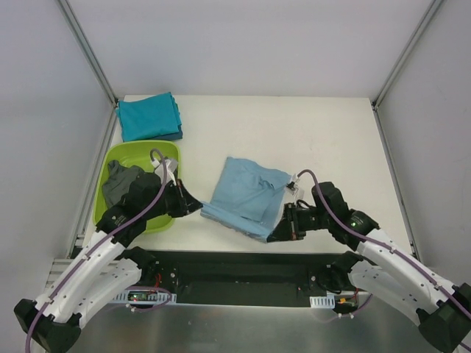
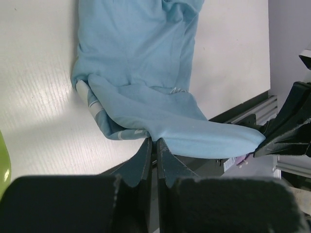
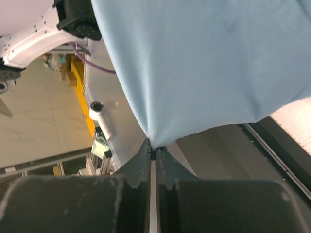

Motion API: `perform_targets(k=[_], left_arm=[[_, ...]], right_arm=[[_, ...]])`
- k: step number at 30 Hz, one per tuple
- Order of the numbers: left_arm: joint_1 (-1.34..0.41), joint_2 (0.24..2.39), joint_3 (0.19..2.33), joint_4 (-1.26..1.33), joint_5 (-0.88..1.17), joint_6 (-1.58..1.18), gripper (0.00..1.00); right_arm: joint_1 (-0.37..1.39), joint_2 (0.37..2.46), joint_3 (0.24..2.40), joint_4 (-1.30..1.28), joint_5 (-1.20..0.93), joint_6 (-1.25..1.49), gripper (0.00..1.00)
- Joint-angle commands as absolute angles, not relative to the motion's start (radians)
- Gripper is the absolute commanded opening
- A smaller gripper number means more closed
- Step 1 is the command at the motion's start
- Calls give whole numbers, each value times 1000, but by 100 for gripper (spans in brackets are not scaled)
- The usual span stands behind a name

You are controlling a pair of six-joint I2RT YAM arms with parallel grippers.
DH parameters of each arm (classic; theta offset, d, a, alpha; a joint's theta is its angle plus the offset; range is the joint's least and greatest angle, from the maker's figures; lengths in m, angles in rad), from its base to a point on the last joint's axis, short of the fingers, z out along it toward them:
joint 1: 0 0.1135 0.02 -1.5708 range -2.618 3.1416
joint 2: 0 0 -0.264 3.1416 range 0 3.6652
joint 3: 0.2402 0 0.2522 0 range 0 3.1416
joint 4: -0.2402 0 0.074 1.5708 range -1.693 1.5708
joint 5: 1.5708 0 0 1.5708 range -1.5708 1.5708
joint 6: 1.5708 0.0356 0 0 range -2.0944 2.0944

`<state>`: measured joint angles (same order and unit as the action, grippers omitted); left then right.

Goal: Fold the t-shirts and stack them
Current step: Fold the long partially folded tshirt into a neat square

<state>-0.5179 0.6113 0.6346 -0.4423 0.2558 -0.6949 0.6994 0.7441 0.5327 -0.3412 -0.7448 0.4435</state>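
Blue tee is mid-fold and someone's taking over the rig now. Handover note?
Left pincer: shut on the blue tee, near-left corner.
Right pincer: shut on the same tee, near-right corner.
Blue tee: middle of the table, near edge lifted between the two pincers, the rest lying flat.
Teal tee: folded, far left corner.
Grey tee: crumpled in the tub.
Done: teal folded.
Left: finish the blue fold and stack it, probably on the teal; then the grey one.
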Motion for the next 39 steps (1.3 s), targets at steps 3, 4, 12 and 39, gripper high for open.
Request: perform_targets(k=[3, 4, 12, 39], left_arm=[[-517, 719, 738, -374, 118, -689, 0], [-517, 741, 745, -353, 121, -683, 0], [-517, 926, 834, -242, 32, -661, 0], [-453, 1603, 1199, -167, -35, -552, 0]], right_arm=[[585, 752, 584, -408, -723, 427, 1], [568, 765, 597, -411, -713, 411, 1], [468, 902, 719, -478, -563, 284, 1], [193, 1344, 836, -275, -495, 167, 1]])
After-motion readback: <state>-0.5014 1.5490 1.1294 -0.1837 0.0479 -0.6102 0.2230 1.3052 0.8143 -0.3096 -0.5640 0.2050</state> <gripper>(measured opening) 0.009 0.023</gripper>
